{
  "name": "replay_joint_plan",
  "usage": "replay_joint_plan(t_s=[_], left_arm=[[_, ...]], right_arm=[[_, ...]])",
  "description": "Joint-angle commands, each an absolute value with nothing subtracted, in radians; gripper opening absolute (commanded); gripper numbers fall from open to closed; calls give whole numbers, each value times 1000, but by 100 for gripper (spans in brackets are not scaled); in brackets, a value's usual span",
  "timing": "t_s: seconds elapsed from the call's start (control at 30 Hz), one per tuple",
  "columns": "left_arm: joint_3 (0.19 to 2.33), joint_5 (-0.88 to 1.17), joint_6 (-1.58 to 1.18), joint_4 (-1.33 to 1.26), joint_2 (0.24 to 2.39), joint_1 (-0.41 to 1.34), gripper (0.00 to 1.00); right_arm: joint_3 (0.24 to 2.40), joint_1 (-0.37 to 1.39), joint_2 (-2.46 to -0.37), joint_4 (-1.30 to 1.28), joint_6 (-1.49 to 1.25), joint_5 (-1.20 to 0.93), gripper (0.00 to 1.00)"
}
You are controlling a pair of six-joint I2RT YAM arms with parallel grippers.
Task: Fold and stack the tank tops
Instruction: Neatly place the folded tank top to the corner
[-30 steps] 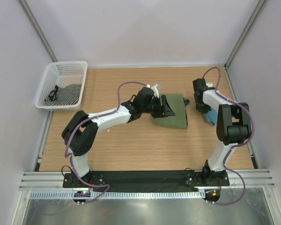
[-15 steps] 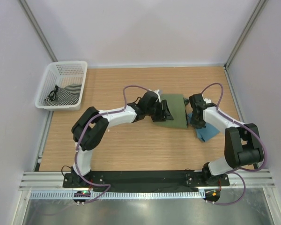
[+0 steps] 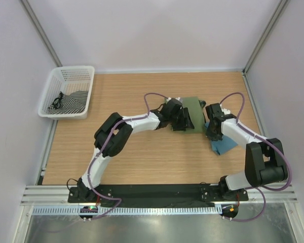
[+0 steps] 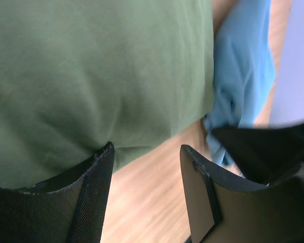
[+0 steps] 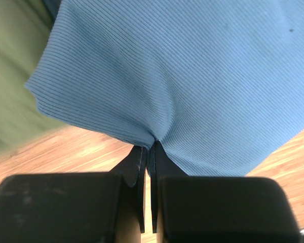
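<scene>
From above, the green tank top (image 3: 193, 114) is seen folded small, at 2 o'clock from the middle of the table (image 3: 131, 162). The left gripper (image 3: 185, 121) is set at its 8 o'clock edge. The blue tank top (image 3: 223, 145) is found just beside it at 4 o'clock, under the right gripper (image 3: 213, 133). In the left wrist view, the fingers are spread apart and nothing is held. In the right wrist view, the blue cloth is pinched between fingers pressed together. The green top looks folded, but the tops are not yet stacked.

Both arms bend in toward the middle, the left gripper (image 4: 147, 152) spread apart, the right gripper (image 5: 148, 147) pinching the blue tank top (image 5: 192, 76).
</scene>
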State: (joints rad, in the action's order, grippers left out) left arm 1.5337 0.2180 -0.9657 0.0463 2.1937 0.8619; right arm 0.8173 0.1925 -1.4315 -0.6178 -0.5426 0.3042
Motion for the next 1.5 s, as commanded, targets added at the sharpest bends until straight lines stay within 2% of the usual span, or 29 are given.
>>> replay_joint_plan(t_s=[0.0,0.1,0.33,0.47,0.6,0.7,0.73,0.8,0.83,0.9,1.0,1.13,1.2,1.27,1.4,1.47], left_arm=[[1637,132,-953,113,2246,785,57],[1733,94,-916,182,2287,749,58],[1928,147,-867,261,2381,707,61],[1942,156,-861,264,2376,715,61],[1837,155,-832,264,2272,715,65],[1722,204,-808,276,2148,692,70],[1685,213,-810,284,2107,681,71],[1568,216,-818,287,1987,648,73],[1531,215,-819,287,1953,637,74],[1447,213,-816,299,1864,608,75],[1379,203,-802,345,1801,594,76],[1264,209,-830,324,1708,623,76],[1212,173,-845,310,1689,687,76],[1166,153,-880,264,1672,731,76],[1098,149,-956,167,1666,816,83],[1071,126,-975,120,1664,853,87]], right_arm=[[793,192,-1410,-603,-580,262,1],[776,206,-1411,-591,-587,232,1],[788,343,-1396,-580,-666,196,1],[807,477,-1394,-569,-741,178,1],[853,598,-1436,-520,-824,146,2],[899,667,-1454,-477,-831,114,12],[913,681,-1451,-474,-831,107,28],[933,704,-1430,-457,-825,106,47],[936,704,-1402,-453,-819,101,65],[946,704,-1379,-434,-804,72,72],[986,706,-1359,-465,-773,66,73],[1037,655,-1345,-578,-701,135,60],[1031,603,-1342,-643,-654,137,57],[993,514,-1315,-632,-612,112,59],[844,362,-1209,-563,-568,42,77],[772,258,-1187,-500,-548,-87,78]])
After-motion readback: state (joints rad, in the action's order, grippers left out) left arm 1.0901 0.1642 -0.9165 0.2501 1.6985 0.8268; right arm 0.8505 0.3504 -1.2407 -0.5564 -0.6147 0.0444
